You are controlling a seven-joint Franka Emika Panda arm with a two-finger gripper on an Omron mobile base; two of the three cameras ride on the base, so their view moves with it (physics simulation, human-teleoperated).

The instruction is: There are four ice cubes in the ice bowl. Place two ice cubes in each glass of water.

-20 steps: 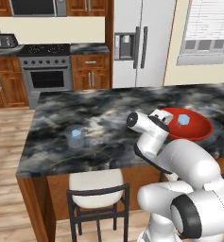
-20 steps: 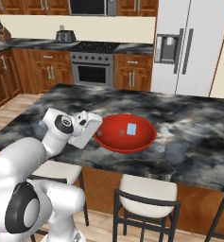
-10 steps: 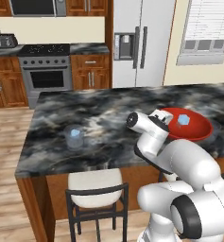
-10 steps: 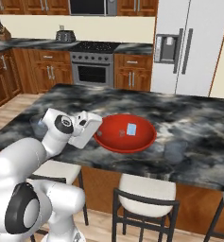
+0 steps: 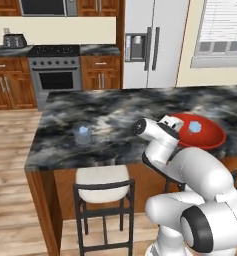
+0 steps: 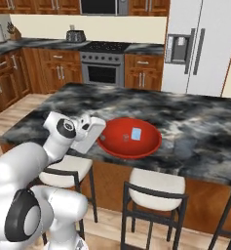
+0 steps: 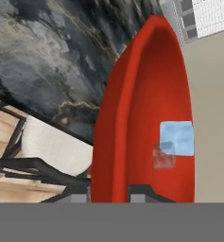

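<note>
While the arm reaches over the near edge of the dark marbled bench (image 5: 110,112), we find the gripper (image 7: 108,196) at the rim of the ice bowl (image 6: 118,148), its jaws drawn nearly together. In the hand view only the two dark tips show, low against the near wall of the bowl, and we see the wall of the bowl between them; they hold it by the rim.

Taking the ice bowl as our landmark, we record it as held by its rim in the gripper, directly ahead of the hand. Inside it, one pale blue ice cube (image 6: 136,133) lies on the floor of the bowl toward the far side. In the hand view a second, fainter and more transparent cube (image 7: 163,156) sits just beside the first, overlapping its corner.

One glass of water (image 5: 82,135) stands upright on the bench well apart from the bowl, toward the left end in the left base view, with a pale blue cube visible in it.

Three stools (image 6: 156,188) stand below the bench front, the middle one roughly beneath the bowl.
</note>
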